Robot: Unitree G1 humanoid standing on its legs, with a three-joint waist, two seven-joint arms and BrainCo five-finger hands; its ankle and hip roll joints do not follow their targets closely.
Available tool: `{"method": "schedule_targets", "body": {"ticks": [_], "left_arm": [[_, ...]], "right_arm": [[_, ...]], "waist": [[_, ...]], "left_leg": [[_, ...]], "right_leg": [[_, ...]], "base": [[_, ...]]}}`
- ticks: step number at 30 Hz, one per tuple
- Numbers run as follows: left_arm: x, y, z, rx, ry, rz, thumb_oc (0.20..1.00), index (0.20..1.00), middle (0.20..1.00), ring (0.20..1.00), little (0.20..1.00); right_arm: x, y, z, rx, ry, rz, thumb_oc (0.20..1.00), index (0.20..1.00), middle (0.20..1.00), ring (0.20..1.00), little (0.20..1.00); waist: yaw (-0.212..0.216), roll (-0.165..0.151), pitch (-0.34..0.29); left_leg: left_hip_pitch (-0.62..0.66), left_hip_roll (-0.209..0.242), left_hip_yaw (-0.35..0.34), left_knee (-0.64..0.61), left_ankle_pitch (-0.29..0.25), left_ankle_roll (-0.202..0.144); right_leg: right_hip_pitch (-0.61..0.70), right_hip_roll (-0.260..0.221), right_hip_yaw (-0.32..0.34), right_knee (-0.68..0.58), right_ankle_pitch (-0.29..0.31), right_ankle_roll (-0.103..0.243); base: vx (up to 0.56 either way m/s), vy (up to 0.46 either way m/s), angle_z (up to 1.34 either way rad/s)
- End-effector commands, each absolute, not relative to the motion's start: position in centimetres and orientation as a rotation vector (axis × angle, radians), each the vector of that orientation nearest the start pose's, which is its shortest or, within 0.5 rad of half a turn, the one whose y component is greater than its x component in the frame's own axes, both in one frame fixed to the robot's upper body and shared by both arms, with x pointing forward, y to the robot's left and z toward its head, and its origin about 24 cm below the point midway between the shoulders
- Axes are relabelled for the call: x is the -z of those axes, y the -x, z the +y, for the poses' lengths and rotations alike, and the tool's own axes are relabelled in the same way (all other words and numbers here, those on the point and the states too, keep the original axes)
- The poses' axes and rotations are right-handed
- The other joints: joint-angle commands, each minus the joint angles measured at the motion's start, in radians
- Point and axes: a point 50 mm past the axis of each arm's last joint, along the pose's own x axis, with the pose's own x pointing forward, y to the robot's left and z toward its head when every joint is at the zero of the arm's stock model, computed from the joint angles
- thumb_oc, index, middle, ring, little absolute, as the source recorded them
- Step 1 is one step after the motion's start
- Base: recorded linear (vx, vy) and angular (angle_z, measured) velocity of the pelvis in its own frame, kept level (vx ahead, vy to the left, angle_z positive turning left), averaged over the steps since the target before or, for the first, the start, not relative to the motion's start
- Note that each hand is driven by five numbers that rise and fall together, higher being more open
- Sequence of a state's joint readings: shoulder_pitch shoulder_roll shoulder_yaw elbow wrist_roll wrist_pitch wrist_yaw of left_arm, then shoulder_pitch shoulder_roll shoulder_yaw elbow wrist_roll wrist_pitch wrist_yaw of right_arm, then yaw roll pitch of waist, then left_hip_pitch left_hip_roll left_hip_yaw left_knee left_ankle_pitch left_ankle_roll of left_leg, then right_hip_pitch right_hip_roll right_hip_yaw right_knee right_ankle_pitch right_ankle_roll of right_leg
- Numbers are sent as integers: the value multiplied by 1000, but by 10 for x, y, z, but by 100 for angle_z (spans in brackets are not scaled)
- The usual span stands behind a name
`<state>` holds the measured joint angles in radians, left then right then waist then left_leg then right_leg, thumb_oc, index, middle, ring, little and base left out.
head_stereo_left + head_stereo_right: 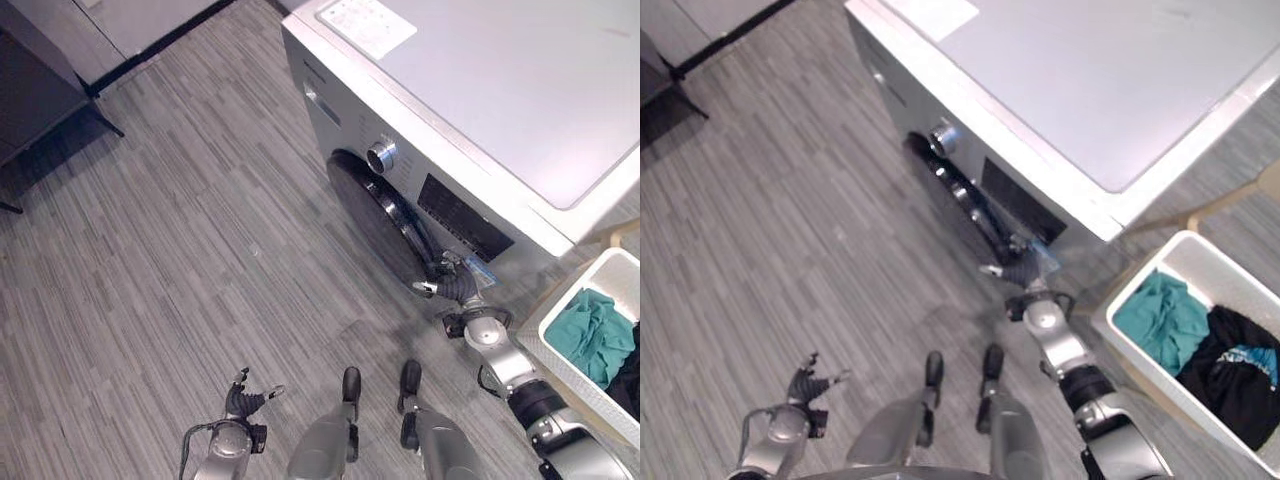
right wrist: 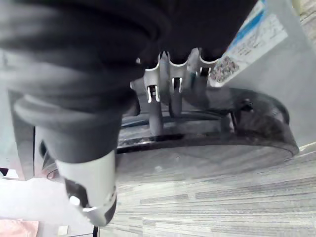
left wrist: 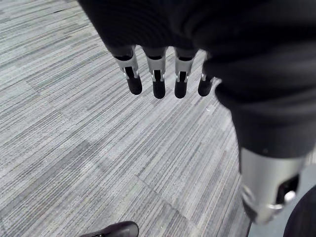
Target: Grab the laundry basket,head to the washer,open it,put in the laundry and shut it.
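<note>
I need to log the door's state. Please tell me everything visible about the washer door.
The washer door is round, dark and glossy, like tinted glass or plastic in a black rim, set in the silver-grey front of the washer below the control knob. It looks closed or nearly closed. The right hand is at its lower edge, fingers reaching onto the rim.

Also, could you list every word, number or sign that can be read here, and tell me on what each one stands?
None can be read.
White sheet on the washer top: print too small.
Blue-and-white sticker on the washer front: blurred.
Dark panel beside the knob: no legible characters.
</note>
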<state>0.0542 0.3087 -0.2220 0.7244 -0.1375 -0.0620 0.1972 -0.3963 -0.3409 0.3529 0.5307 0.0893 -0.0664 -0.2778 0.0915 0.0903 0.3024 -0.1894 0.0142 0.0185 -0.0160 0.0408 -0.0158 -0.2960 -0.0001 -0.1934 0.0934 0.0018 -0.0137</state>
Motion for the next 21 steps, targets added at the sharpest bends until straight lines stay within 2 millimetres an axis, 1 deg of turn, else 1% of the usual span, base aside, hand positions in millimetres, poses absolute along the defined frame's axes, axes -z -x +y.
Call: {"method": "schedule_targets", "body": {"ticks": [1, 4, 5, 6, 7, 9, 10, 12, 13, 14, 15, 17, 18, 20, 21], "left_arm": [[96, -181, 240, -177, -344, 653, 1000, 1000, 1000, 1000, 1000], [93, -187, 243, -198, -335, 637, 1000, 1000, 1000, 1000, 1000], [93, -189, 244, -210, -334, 638, 1000, 1000, 1000, 1000, 1000], [93, -189, 244, -210, -334, 637, 1000, 1000, 1000, 1000, 1000], [93, -190, 244, -217, -333, 639, 1000, 1000, 1000, 1000, 1000], [93, -193, 245, -229, -339, 644, 1000, 1000, 1000, 1000, 1000], [94, -195, 245, -225, -345, 650, 1000, 1000, 1000, 1000, 1000], [94, -197, 243, -215, -350, 651, 1000, 1000, 1000, 1000, 1000], [92, -200, 243, -213, -352, 643, 1000, 1000, 1000, 1000, 1000], [89, -207, 241, -205, -352, 623, 1000, 1000, 1000, 1000, 1000], [89, -207, 241, -205, -352, 622, 1000, 1000, 1000, 1000, 1000], [86, -211, 239, -201, -350, 603, 1000, 1000, 1000, 1000, 1000], [84, -215, 239, -207, -343, 588, 1000, 1000, 1000, 1000, 1000], [83, -216, 239, -209, -341, 583, 1000, 1000, 1000, 1000, 1000], [80, -217, 240, -211, -342, 571, 1000, 1000, 1000, 1000, 1000]], "right_arm": [[-51, -331, -125, -123, 330, -24, 1000, 1000, 1000, 1000, 1000], [-62, -336, -99, -222, 320, -61, 1000, 1000, 1000, 1000, 1000], [-69, -336, -82, -286, 320, -88, 1000, 1000, 1000, 1000, 1000], [-69, -336, -82, -286, 320, -89, 1000, 1000, 1000, 1000, 1000], [-73, -334, -70, -335, 315, -110, 1000, 1000, 1000, 1000, 1000], [-85, -326, -37, -478, 305, -163, 1000, 1000, 1000, 1000, 1000], [-97, -313, -3, -636, 285, -220, 1000, 1000, 1000, 1000, 1000], [-117, -302, 26, -766, 270, -302, 1000, 1000, 1000, 1000, 1000], [-133, -298, 38, -815, 252, -363, 1000, 1000, 1000, 1000, 1000], [-166, -289, 57, -877, 175, -469, 1000, 1000, 1000, 1000, 1000], [-166, -289, 57, -876, 175, -470, 1000, 1000, 1000, 1000, 1000], [-187, -284, 65, -884, 96, -533, 1000, 1000, 1000, 1000, 1000], [-198, -288, 58, -830, 119, -595, 1000, 1000, 1000, 1000, 1000], [-197, -291, 54, -813, 141, -593, 1000, 1000, 1000, 1000, 1000], [-195, -300, 38, -746, 195, -594, 1000, 1000, 1000, 1000, 1000]], "waist": [[36, -65, 30], [59, -66, 51], [71, -67, 64], [70, -68, 62], [76, -70, 68], [93, -82, 73], [113, -93, 79], [135, -103, 83], [147, -105, 87], [173, -106, 93], [172, -107, 91], [184, -107, 94], [191, -109, 97], [193, -111, 98], [192, -120, 103]], "left_leg": [[-39, -36, 17, 55, -56, -1], [-63, -37, 11, 63, -49, -3], [-67, -35, 8, 67, -48, -5], [-70, -35, 7, 66, -46, -4], [-71, -35, 6, 69, -48, -4], [-80, -35, -3, 71, -44, -5], [-84, -36, -16, 73, -44, -5], [-87, -38, -32, 75, -44, -7], [-89, -39, -40, 77, -44, -9], [-92, -44, -57, 81, -45, -12], [-96, -45, -58, 80, -43, -12], [-100, -49, -73, 80, -40, -15], [-103, -53, -85, 81, -38, -16], [-103, -54, -87, 80, -38, -16], [-103, -53, -89, 75, -35, -16]], "right_leg": [[86, -70, 48, -88, -56, 100], [68, -75, 45, -85, -49, 102], [66, -77, 42, -81, -51, 103], [64, -77, 42, -82, -49, 103], [65, -79, 40, -80, -51, 103], [62, -81, 32, -77, -52, 103], [63, -84, 22, -73, -57, 102], [68, -87, 8, -69, -62, 102], [70, -89, -1, -67, -65, 102], [78, -93, -19, -63, -69, 101], [75, -93, -21, -65, -67, 102], [79, -95, -35, -66, -66, 102], [83, -97, -44, -68, -66, 103], [84, -97, -47, -69, -65, 103], [86, -95, -49, -70, -63, 104]], "base": [[-35, 39, -1], [-34, 46, 1], [-20, 33, 2], [-19, 33, 4], [-11, 21, 8], [-9, 11, 6], [6, -32, 3], [10, -48, 19], [7, -68, 41], [2, -52, 41], [8, -41, 32], [3, -21, 64], [6, -24, 91], [2, -6, 56], [2, -3, 39]]}}
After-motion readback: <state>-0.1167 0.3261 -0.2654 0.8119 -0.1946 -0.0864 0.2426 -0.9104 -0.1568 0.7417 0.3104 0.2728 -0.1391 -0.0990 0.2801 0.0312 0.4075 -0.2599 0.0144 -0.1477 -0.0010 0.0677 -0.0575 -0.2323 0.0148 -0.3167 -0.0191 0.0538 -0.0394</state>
